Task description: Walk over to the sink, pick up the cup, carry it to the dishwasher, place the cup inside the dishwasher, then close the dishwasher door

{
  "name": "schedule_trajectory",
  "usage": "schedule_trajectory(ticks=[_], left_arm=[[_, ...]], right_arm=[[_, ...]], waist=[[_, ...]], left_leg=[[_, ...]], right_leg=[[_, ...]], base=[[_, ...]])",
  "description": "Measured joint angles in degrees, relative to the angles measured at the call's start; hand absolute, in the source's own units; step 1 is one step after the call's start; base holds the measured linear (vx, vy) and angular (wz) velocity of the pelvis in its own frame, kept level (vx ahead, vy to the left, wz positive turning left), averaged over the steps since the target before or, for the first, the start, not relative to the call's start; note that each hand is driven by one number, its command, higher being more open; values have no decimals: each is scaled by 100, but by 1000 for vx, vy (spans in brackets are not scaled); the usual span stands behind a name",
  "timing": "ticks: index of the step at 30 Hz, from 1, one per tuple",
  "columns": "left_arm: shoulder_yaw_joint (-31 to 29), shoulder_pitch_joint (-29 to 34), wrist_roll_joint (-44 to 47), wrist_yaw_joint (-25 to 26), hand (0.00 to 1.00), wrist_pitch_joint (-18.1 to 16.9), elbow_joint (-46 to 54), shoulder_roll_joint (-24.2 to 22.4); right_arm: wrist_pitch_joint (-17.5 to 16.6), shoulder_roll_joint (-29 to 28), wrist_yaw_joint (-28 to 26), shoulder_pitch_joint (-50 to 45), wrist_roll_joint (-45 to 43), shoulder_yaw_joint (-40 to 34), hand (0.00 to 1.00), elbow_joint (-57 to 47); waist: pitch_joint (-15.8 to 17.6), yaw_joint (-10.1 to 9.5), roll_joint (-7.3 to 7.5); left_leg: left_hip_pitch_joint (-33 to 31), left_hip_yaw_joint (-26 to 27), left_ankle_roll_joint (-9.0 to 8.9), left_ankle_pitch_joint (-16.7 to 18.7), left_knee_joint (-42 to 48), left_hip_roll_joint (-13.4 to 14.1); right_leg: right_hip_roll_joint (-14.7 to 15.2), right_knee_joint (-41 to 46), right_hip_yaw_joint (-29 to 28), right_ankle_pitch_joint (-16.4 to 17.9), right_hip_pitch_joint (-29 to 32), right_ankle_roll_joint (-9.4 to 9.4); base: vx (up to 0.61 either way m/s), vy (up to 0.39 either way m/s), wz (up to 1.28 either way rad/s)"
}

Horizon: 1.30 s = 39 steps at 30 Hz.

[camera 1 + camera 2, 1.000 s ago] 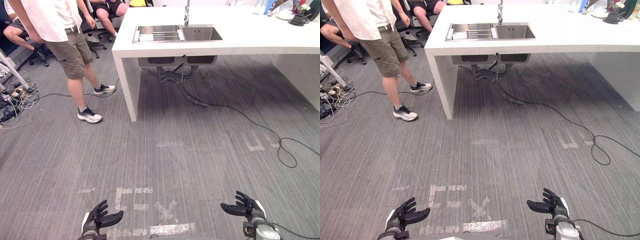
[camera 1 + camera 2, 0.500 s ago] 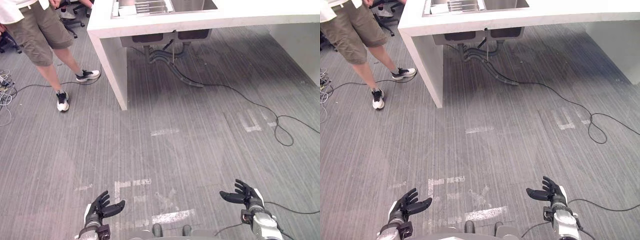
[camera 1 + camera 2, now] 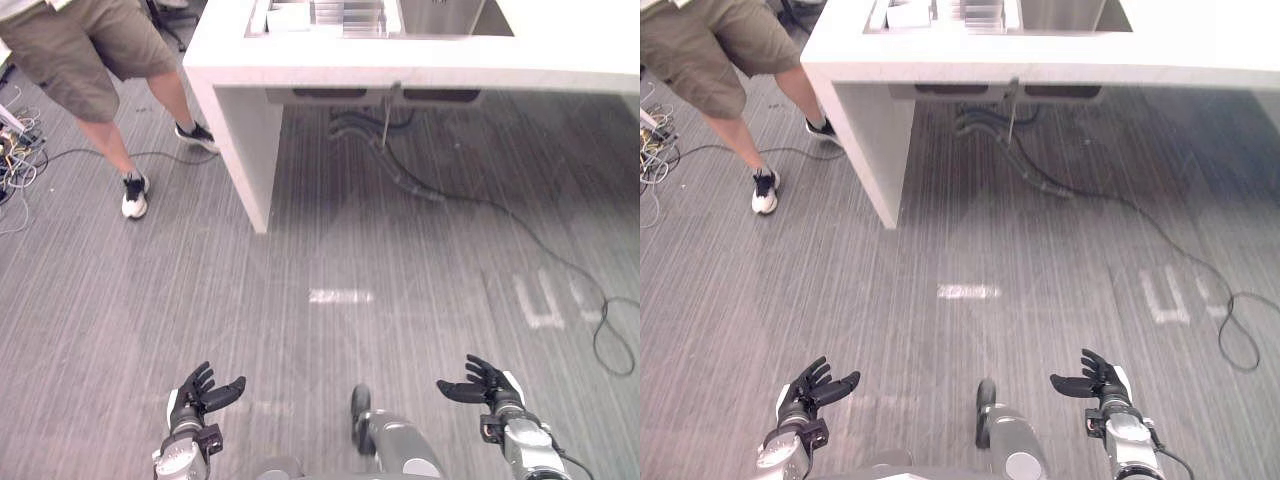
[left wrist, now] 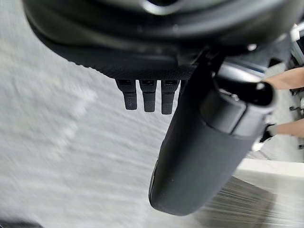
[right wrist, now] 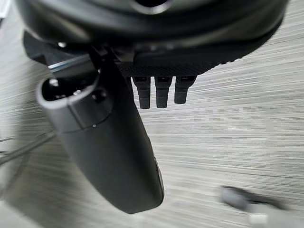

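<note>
The camera has shifted with the walk: the counter (image 3: pixel 420 65) and sink (image 3: pixel 440 15) now lie at 12 o'clock. The left hand (image 3: pixel 198 390) and right hand (image 3: pixel 480 382) hang open and empty. The cup's position cannot be told.

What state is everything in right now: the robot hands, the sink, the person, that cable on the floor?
Left robot hand: open, fingers relaxed, holding nothing.
Right robot hand: open, holding nothing.
Sink: set in the white counter, cut off by the view's edge; contents cannot be told.
Person: standing by the counter's left end.
Black cable: lying loose on the grey floor.
</note>
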<state>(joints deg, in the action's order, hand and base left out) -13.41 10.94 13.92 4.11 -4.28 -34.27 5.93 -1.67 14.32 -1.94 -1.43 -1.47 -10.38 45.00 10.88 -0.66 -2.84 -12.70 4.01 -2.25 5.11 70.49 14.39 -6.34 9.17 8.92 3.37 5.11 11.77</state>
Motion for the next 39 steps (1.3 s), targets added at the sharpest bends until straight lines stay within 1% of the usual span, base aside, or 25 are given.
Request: schedule_trajectory(ticks=[2,4,6,8,9,10,11,12,13,14,15,16,17,19,21,24,25,26,27,30,31,32,34,37,39], left_arm=[[76,14,87,2,90,22,513,-99],[163,18,198,28,90,23,1087,-152],[183,43,238,86,90,20,1783,-208],[224,86,287,141,90,-22,2800,-287],[230,85,285,189,90,-35,3073,-304],[221,40,280,266,90,-83,3528,-277],[249,-35,232,325,90,-120,3917,-264],[297,-83,177,333,90,-123,4096,-303],[458,-102,158,355,90,-140,4521,-279],[542,-116,33,361,90,-184,4741,-232],[619,-189,-102,434,90,-204,4943,-118],[644,-237,-178,474,90,-204,5017,-63],[652,-266,-404,613,90,-212,5287,11],[648,-273,-598,785,90,-281,5667,18],[622,-278,-731,935,90,-551,6093,27],[540,-316,-945,1136,90,-731,6178,80],[482,-319,-978,1171,90,-732,6164,120],[451,-317,-1176,1214,90,-716,6102,271],[479,-306,-1390,1203,90,-703,6000,353],[590,-472,-1769,1010,90,-636,5810,766],[682,-567,-1825,926,90,-632,5741,892],[889,-757,-1929,695,90,-610,5575,1183],[1166,-890,-2045,376,90,-618,5495,1709],[1272,-965,-2192,-81,90,-698,5350,2355],[1276,-993,-2200,-189,90,-705,5262,2430]], right_arm=[[-48,-136,9,61,-111,-1,90,-183],[-42,-139,21,112,-131,-9,90,-152],[-16,-137,48,118,-131,-7,90,-85],[-10,-30,65,77,-128,-10,90,-46],[-10,6,67,74,-127,-9,90,-11],[-8,-11,73,70,-116,-7,90,107],[-4,-64,71,7,-110,-56,90,154],[-3,-61,75,-36,-107,-87,90,153],[22,-125,77,-120,-83,-141,90,174],[23,-191,55,-174,-52,-161,90,190],[20,-299,50,-241,-38,-172,90,188],[19,-348,48,-303,-24,-168,90,166],[12,-463,9,-379,38,-126,90,120],[-12,-568,-31,-418,61,-25,90,106],[-37,-676,-90,-548,62,-24,90,104],[-53,-673,-135,-655,60,-41,90,113],[-59,-675,-143,-658,59,-40,90,114],[-83,-669,-168,-699,62,-38,90,108],[-113,-529,-185,-788,65,-33,90,168],[-106,-280,-266,-687,108,-40,90,182],[-108,-241,-278,-706,107,-40,90,147],[-111,-161,-319,-721,104,-27,90,133],[-119,-59,-324,-757,104,-21,90,-15],[-222,149,-333,-685,103,-20,90,-90],[-222,167,-337,-694,102,-21,90,-82]], waist=[[68,-122,135],[80,-189,135],[138,-300,215],[70,-380,109],[17,-405,1],[-9,-442,47],[-70,-437,200],[-74,-410,196],[-62,-420,215],[-62,-402,240],[-72,-282,265],[-74,-230,270],[-81,-146,259],[-85,-109,253],[-79,-21,221],[-42,68,137],[-45,84,142],[-116,94,259],[-198,153,180],[-294,139,-162],[-272,144,-194],[-242,130,-198],[-238,123,-184],[-218,18,-144],[-199,3,-119]], left_leg=[[-776,327,90,87,238,92],[-1270,508,78,307,-546,-43],[-1375,774,88,416,-2111,-432],[-1296,797,-104,-125,-5036,-890],[-1258,787,-97,-353,-5606,-913],[-1169,802,321,-1000,-5653,-1066],[-1120,816,624,-949,-5572,-1322],[-1095,821,694,-855,-5474,-1376],[-925,863,751,-575,-5277,-1438],[-693,864,771,-349,-5202,-1497],[-324,799,803,-73,-5185,-1603],[-108,763,795,49,-5191,-1655],[421,751,791,331,-5281,-1695],[910,698,778,532,-5448,-1690],[1531,514,714,761,-5685,-1593],[2208,291,421,952,-6021,-1349],[2292,269,322,1013,-6021,-1308],[2445,263,116,1146,-5996,-1313],[2573,123,-21,1342,-5881,-1224],[2205,-47,-254,1109,-4740,-761],[2023,-115,-333,977,-4201,-691],[1581,-228,-402,516,-2975,-568],[1041,-100,-382,744,-1989,-419],[338,48,-35,1068,-2682,-354],[235,45,-29,1074,-3310,-452]], right_leg=[[55,-437,-229,116,-603,-2],[133,-720,-307,219,-983,-38],[358,-750,-390,441,-1260,-154],[475,-868,-510,715,-1452,-383],[444,-922,-568,779,-1520,-455],[572,-902,-634,961,-1669,-669],[821,-528,-670,1164,-1596,-909],[910,-167,-712,1200,-1498,-976],[978,931,-866,1254,-1186,-1203],[1079,2047,-931,1150,-835,-1941],[1205,3560,-1054,705,-326,-2754],[1260,4170,-1060,659,-112,-2709],[1451,5087,-889,712,351,-2430],[1641,5242,-560,917,762,-2036],[1665,4664,-92,1157,1282,-1629],[1324,2877,-17,1097,1621,-1605],[1227,2379,-89,931,1642,-1599],[1127,1309,-249,261,1596,-1477],[1058,1381,-218,-460,1551,-1225],[692,1140,4,-144,1136,-1008],[638,1013,40,-122,933,-982],[576,683,47,-94,491,-934],[543,281,-11,-88,-35,-917],[627,-118,-352,-86,-433,-917],[716,-197,-414,-82,-502,-924]], base=[[505,-99,-27],[431,16,-13],[398,93,-12],[496,146,-26],[548,188,-36],[602,222,-22],[742,283,-4],[766,311,11],[625,264,4],[602,258,7],[463,179,17],[696,218,21],[565,149,7],[530,92,7],[530,-10,31],[639,-141,41],[575,-202,45],[616,-240,55],[620,-232,42],[571,-231,11],[572,-262,8],[442,-186,5],[416,-132,-17],[290,5,-46],[179,106,-22]])
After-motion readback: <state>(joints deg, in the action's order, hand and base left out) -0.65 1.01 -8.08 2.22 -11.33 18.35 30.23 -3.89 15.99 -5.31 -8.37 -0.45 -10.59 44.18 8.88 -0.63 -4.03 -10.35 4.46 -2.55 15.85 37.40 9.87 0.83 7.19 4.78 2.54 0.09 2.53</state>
